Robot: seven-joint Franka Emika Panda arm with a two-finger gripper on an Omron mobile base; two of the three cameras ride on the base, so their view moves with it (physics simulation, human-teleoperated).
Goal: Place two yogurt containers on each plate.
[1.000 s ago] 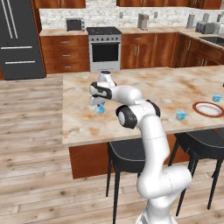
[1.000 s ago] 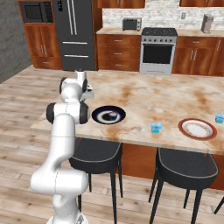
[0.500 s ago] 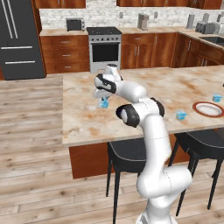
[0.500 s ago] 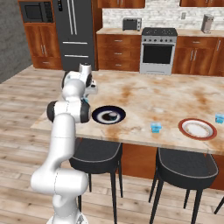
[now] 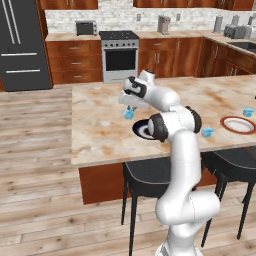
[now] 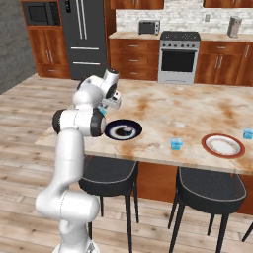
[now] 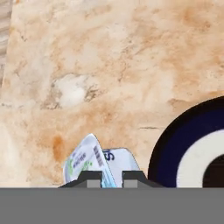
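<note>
The jaws were shut tight on a light blue cup, held just above the tabletop beside the black plate. The cup hung tilted, its peeled lid pointing up and left in the hand view. Its label had a barcode; the letters were too small to read.

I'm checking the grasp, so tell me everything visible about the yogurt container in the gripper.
The yogurt container is a tiny translucent light-blue cup with a pale printed label showing a barcode and green marks. It sits tilted between the fingertips of the shut gripper, lifted above the marble counter, just beside the black-rimmed plate and apart from it. From the left base view it hangs beneath the hand.
</note>
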